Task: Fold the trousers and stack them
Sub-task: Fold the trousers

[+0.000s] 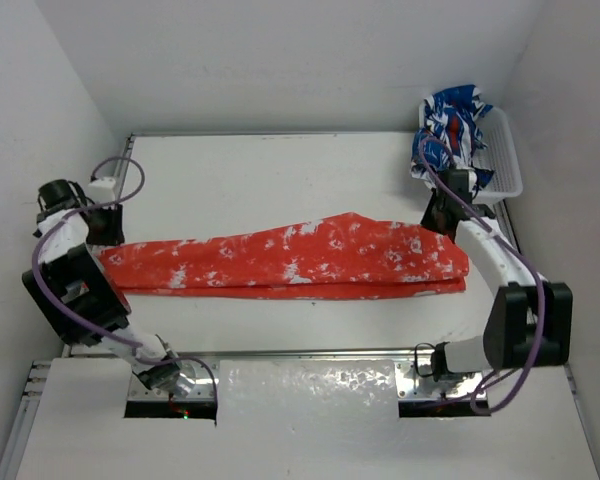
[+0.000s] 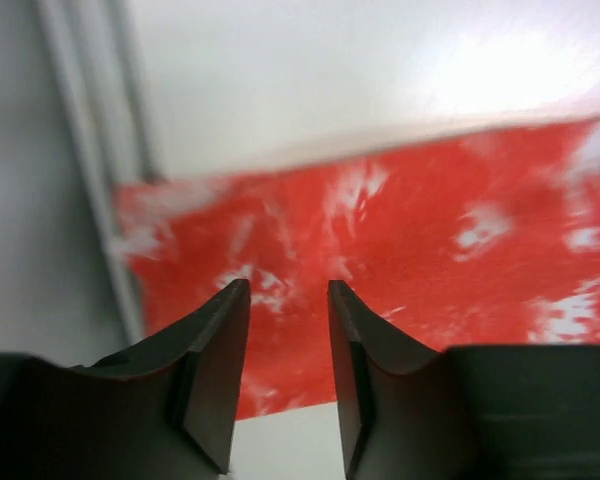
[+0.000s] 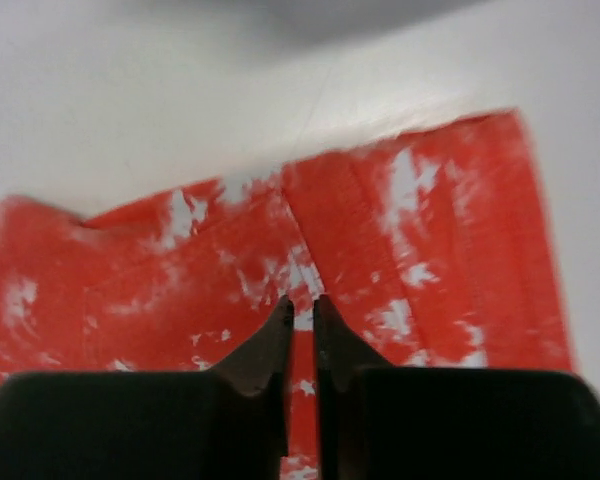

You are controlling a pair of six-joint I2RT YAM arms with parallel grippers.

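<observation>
From the top view, I see one pair of trousers (image 1: 300,262) lying flat across the middle of the white table (image 1: 280,180). They form a long, thin red-orange band with white speckles, and two layered edges show along the near side. My left gripper (image 1: 105,226) sits at the band's narrow left end and my right gripper (image 1: 442,212) at its wide right end. One white slotted basket (image 1: 507,170) stands in the far right corner and holds one crumpled blue, white and red garment (image 1: 452,125).

In the left wrist view, the two dark wedge-shaped fingers (image 2: 220,350) are parted with a clear gap between them. They grip nothing, and the cloth lies below them.

In the right wrist view, the fingers (image 3: 270,350) are drawn almost together, leaving only a slit. Their tips are over a seam near the trousers' waist end. No fabric is pinched.
</observation>
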